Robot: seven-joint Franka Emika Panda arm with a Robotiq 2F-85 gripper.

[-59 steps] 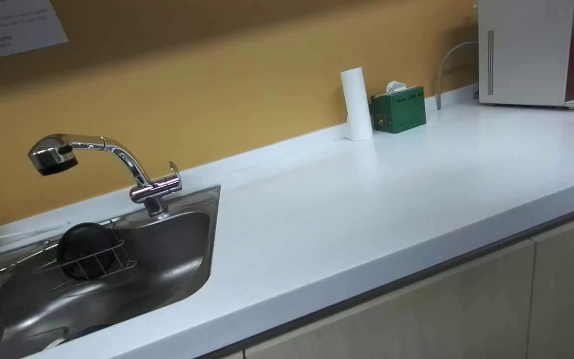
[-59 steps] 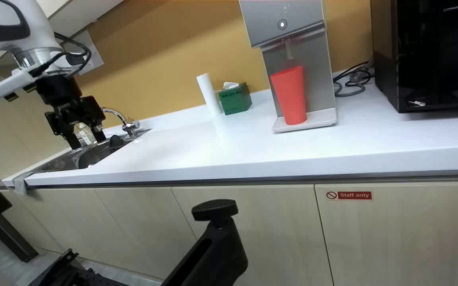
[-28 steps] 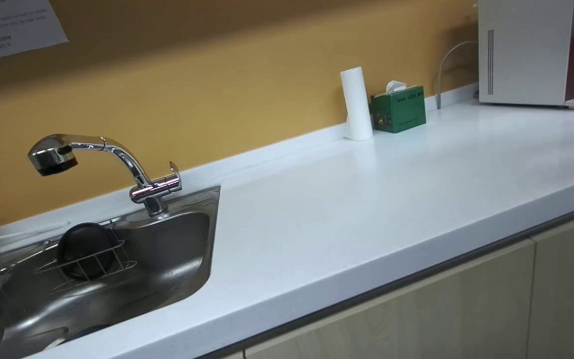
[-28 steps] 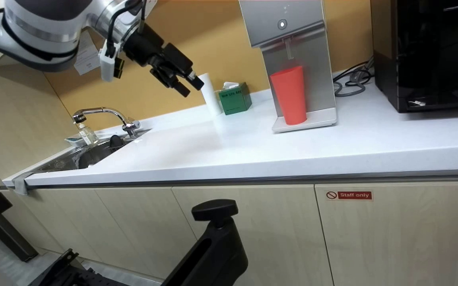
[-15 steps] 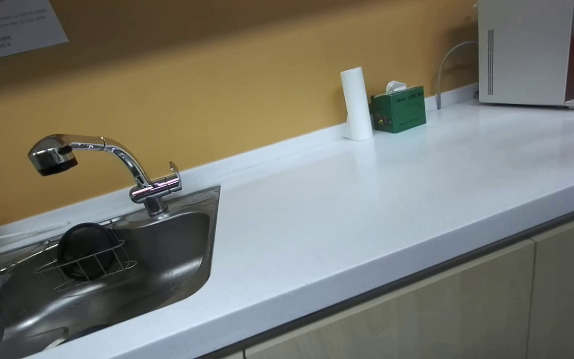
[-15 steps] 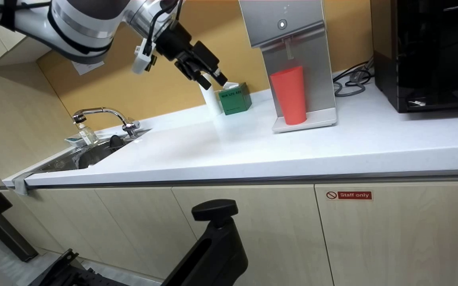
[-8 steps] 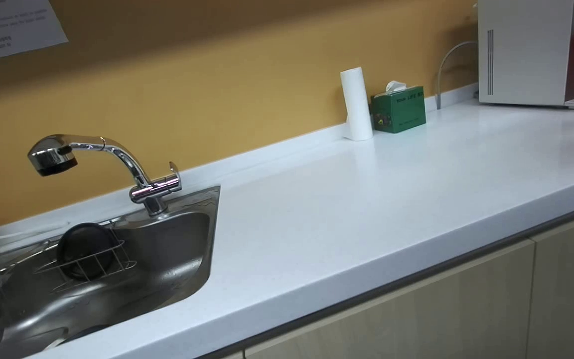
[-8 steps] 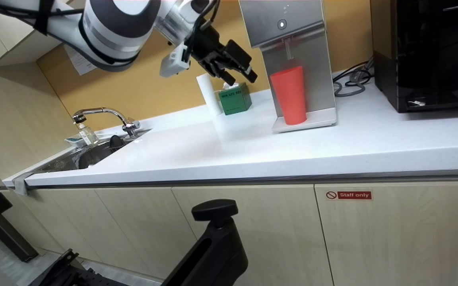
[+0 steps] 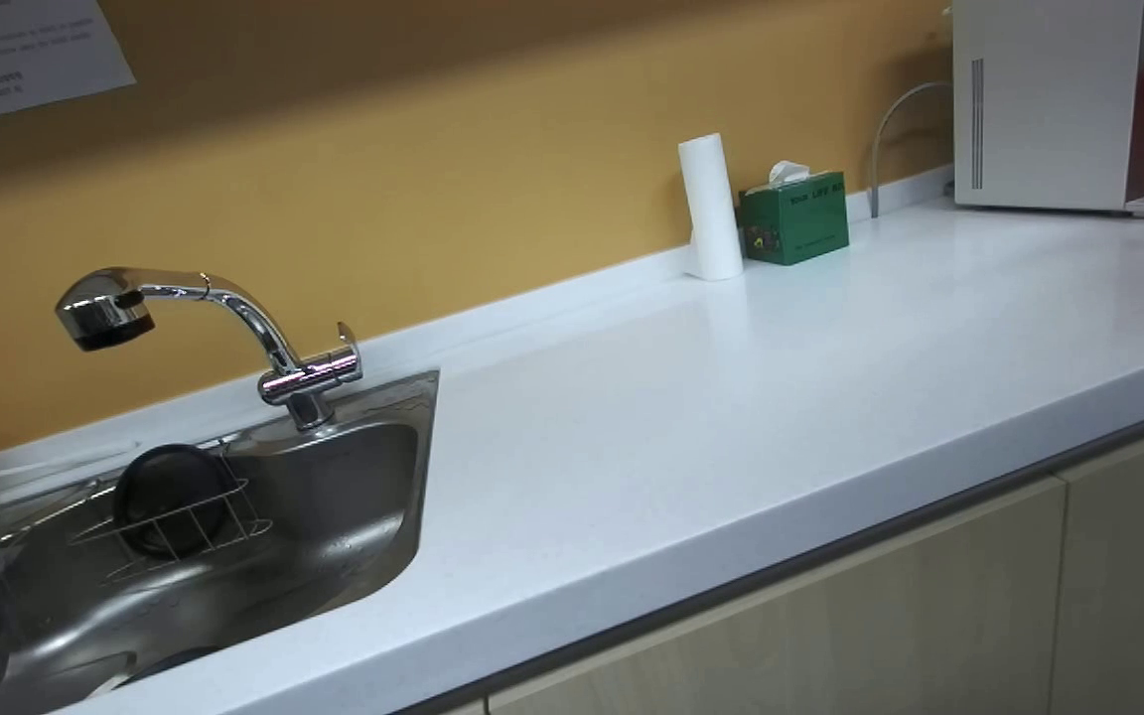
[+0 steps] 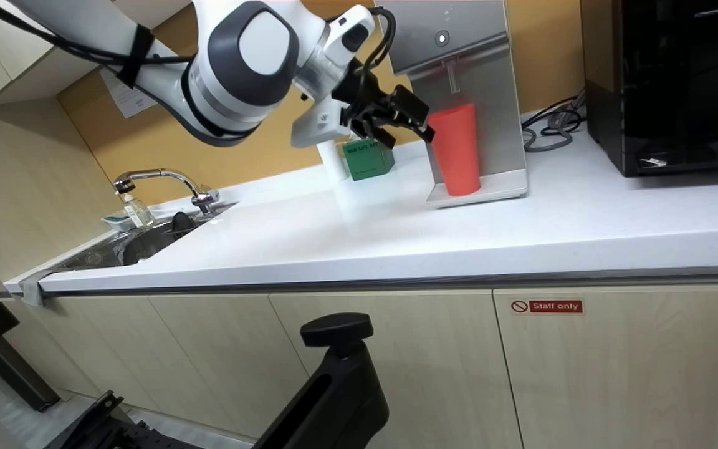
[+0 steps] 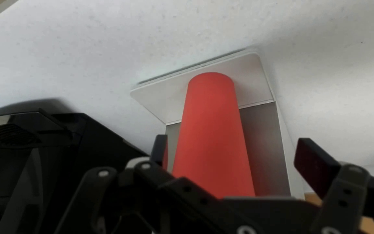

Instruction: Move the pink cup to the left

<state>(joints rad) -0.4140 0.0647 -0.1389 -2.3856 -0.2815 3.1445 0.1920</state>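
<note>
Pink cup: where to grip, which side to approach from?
I'd close on the pink cup at mid-height across its outer wall, coming from the open front. It stands upright on its narrower base; the dispenser backs it and the spout hangs above. The gripper is open toward it.

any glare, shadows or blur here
In an exterior view, shadow darkens the top of the yellow wall, the glossy counter faintly reflects the white roll, and the notice has blurred print; in the wrist view, shadow edges the black appliance.
</note>
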